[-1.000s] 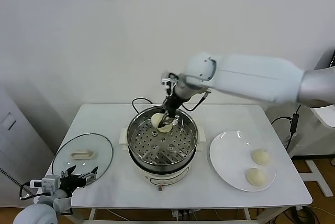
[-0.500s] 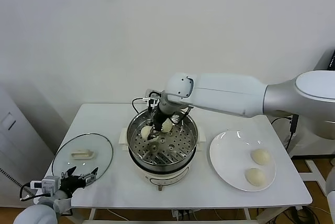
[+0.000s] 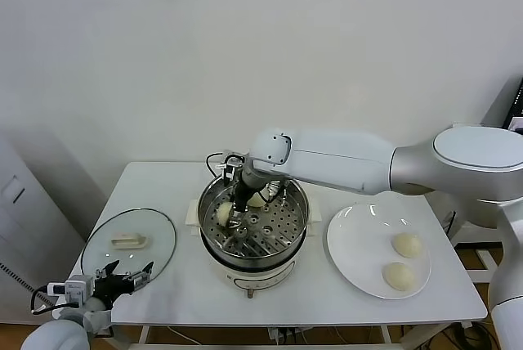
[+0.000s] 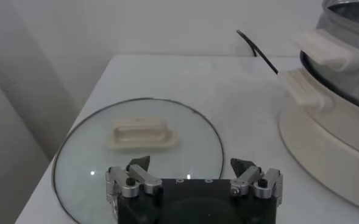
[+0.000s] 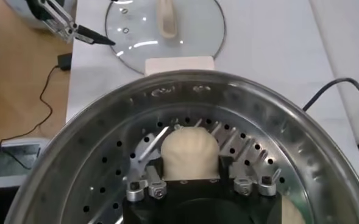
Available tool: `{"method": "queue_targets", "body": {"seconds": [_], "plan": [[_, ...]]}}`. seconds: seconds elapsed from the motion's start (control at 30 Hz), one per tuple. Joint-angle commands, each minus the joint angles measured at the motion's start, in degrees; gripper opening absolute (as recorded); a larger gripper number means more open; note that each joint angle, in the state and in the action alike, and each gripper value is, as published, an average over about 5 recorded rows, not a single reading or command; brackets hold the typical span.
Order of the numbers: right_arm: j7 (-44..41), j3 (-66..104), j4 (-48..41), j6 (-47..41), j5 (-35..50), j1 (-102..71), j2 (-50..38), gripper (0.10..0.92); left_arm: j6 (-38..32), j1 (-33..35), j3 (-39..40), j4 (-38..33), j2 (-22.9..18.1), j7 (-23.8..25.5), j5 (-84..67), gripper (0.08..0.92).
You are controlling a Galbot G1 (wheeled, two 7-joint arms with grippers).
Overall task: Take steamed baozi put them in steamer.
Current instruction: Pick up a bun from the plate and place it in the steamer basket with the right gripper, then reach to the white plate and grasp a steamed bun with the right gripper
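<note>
Baozi in the claw: one steamed baozi (image 5: 189,154) sits on the perforated tray of the steamer (image 3: 254,221), at the side nearer my left, between the fingers (image 5: 150,146) of my right claw (image 3: 238,220).
Right claw: a few seconds ago it was still closed on this bun above the tray; now it is lower and its fingers stand apart on both sides of the bun, so I judge the grip is let go, though I cannot tell if a pad still touches it.
Second baozi in steamer: another bun (image 3: 258,198) lies at the far side of the tray, partly hidden behind my right arm.
Meaning for the task: two buns are in the steamer, so I judge the task is about half done.
Plate: two more baozi (image 3: 406,244) wait on the white plate (image 3: 353,240), which stands on the desk (image 3: 320,303) just beside the steamer at my right.
Next move, my guess: lift the claw straight up so the bun does not roll, then go to the plate.
Left claw (image 4: 194,179): parked with fingers apart at the near left corner of the desk, over the edge of the glass lid (image 3: 129,241).
</note>
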Motion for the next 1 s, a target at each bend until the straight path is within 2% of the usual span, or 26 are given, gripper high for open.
{"method": "queue_targets", "body": {"seconds": [0.03, 0.17, 0.37, 0.63, 0.83, 1.0], "plan": [[-0.1, 0.8, -0.2, -0.1, 0.1, 0.2, -0.7, 0.762, 0.0, 0.0, 0.0, 0.1, 0.0, 0.0, 0.0, 0.823], [-5.3, -0.6, 2.9, 0.6, -0.8, 5.5, -5.6, 0.817, -0.2, 0.1, -0.1, 0.4, 0.2, 0.1, 0.0, 0.823], [-16.7, -8.1, 11.0, 4.9, -5.3, 18.2, -18.4, 0.822, -0.4, 0.0, -0.2, 0.3, 0.4, 0.2, 0.0, 0.823], [-25.5, -19.1, 18.8, 10.6, -15.7, 27.6, -34.3, 0.823, -0.3, 0.3, -0.4, -0.5, 0.5, 0.2, 0.0, 0.823], [-27.7, -22.3, 20.9, 13.8, -24.2, 26.3, -43.9, 0.823, -0.5, 0.8, -0.8, -0.8, 0.5, 0.2, -0.1, 0.823], [-28.9, -17.7, 20.1, 16.1, -30.3, 17.6, -48.2, 0.823, -0.5, 0.9, -0.9, -1.0, 0.5, 0.2, -0.1, 0.823]]}}
